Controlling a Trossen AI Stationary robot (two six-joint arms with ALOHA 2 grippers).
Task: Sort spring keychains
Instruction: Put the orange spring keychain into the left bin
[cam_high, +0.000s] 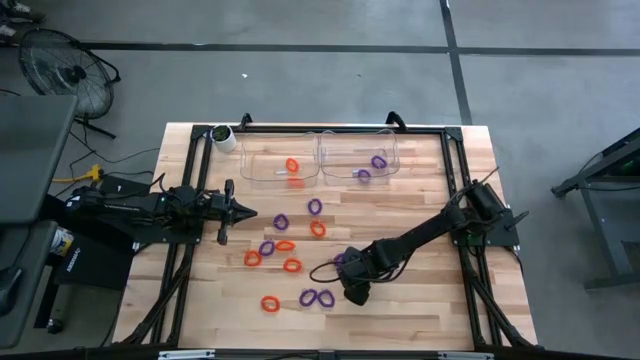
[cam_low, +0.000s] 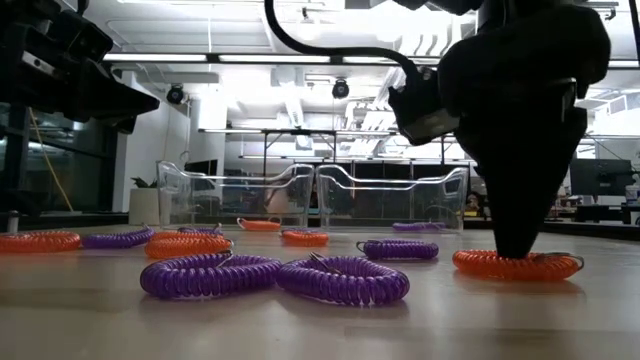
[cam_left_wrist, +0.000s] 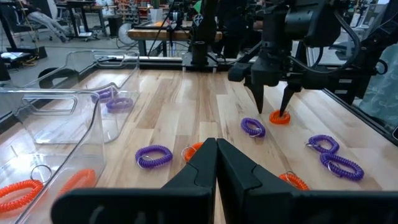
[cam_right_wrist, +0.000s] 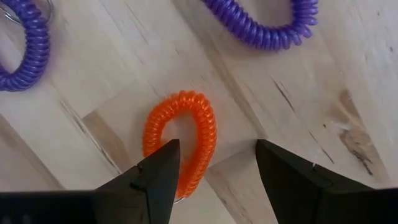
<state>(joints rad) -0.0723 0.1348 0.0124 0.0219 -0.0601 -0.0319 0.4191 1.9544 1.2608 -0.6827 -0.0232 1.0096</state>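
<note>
Right gripper (cam_right_wrist: 214, 165) down at the table (cam_high: 420, 310), near the front edge, right of middle. My fingers (cam_right_wrist: 155, 177) stand apart at a moderate spread, straddling one side of an orange spring keychain (cam_right_wrist: 180, 140); one tip sits inside the loop, the other outside on bare wood. Nothing gripped. In the low view the fingertips meet the coil where it lies flat on the table

Left gripper (cam_high: 243, 212) hangs over the left part of the table, fingers pressed together, empty

Loose on the wood in the middle of the table: orange coils (cam_high: 286, 245) and purple coils (cam_high: 267, 247) mixed, some touching one another; a purple pair (cam_high: 317, 297) lies side by side near the front edge, an orange one (cam_high: 269, 303) beside them

Two clear bins along the back edge. Left bin (cam_high: 262, 172) holds orange coils (cam_high: 292, 165); right bin (cam_high: 392, 150) holds purple coils (cam_high: 379, 161)

White cup (cam_high: 226, 138) at the back left corner

No readable writing or labels on anything in view
</note>
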